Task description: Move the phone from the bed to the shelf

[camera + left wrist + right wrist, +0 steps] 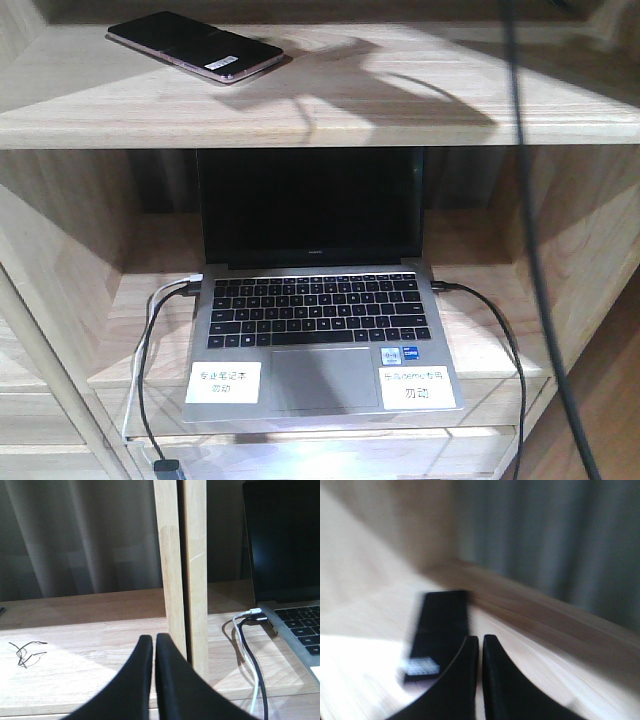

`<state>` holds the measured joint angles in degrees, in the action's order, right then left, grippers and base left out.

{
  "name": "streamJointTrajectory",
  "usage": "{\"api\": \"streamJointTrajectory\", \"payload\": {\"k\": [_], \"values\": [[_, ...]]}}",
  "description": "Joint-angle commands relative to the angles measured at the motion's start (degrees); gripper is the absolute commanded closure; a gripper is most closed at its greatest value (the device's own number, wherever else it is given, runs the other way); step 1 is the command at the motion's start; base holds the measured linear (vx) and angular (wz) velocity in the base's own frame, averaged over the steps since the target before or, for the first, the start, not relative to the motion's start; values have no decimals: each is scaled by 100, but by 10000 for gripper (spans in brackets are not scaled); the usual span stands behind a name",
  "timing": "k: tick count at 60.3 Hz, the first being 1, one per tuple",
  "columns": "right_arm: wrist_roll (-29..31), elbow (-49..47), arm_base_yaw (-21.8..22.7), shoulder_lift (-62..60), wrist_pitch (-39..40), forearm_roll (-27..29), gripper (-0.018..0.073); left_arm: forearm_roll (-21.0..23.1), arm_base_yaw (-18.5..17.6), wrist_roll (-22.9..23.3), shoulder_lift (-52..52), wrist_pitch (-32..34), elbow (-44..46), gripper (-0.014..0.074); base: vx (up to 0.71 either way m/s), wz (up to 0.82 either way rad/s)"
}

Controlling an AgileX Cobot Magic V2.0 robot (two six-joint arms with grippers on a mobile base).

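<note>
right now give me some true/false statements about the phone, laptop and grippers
1. The phone lies on the shelf board above the laptop. True.
2. The laptop is closed. False: its lid is up, keyboard showing.
3. The right gripper holds the phone. False: it is shut on nothing; the phone lies beyond it.
4. The left gripper is shut. True.
5. Cables plug into the laptop. True.

Front view: you get bright, warm light from above; soft shadows cross the pale light-wood shelf [300,100] toward 3 o'clock; sharp focus. Left wrist view: even, clear, dimmer grey curtain [75,535] at 11 o'clock. Right wrist view: heavy motion blur smears the thin glossy black phone [437,630]; white glare burns out at 8 o'clock.
</note>
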<state>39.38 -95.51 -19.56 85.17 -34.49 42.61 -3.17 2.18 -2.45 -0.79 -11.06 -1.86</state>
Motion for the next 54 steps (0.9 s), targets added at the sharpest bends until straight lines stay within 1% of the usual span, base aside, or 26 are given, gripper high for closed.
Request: {"api": "streamJointTrajectory", "payload": {"k": [1, 12, 16, 34, 43, 54], "values": [[262, 797, 11, -862, 1055, 122, 562, 26, -2, 22, -57, 405, 146, 596, 0, 0], [325, 2295, 11, -1998, 1792, 116, 562, 26, -2, 22, -57, 405, 146, 596, 0, 0], [406, 2769, 11, -2375, 1978, 116, 562, 26, -2, 22, -57, 405, 146, 596, 0, 0], [409, 4940, 11, -4175, 2779, 121, 562, 26, -2, 22, -57, 405, 146, 596, 0, 0], [409, 5866, 11, -5092, 3044, 121, 562, 26, -2, 22, -57, 405, 146, 596, 0, 0], [409, 6839, 11, -6217, 3046, 121, 562, 26, -2, 22, -57, 405, 146, 596, 0, 0]]}}
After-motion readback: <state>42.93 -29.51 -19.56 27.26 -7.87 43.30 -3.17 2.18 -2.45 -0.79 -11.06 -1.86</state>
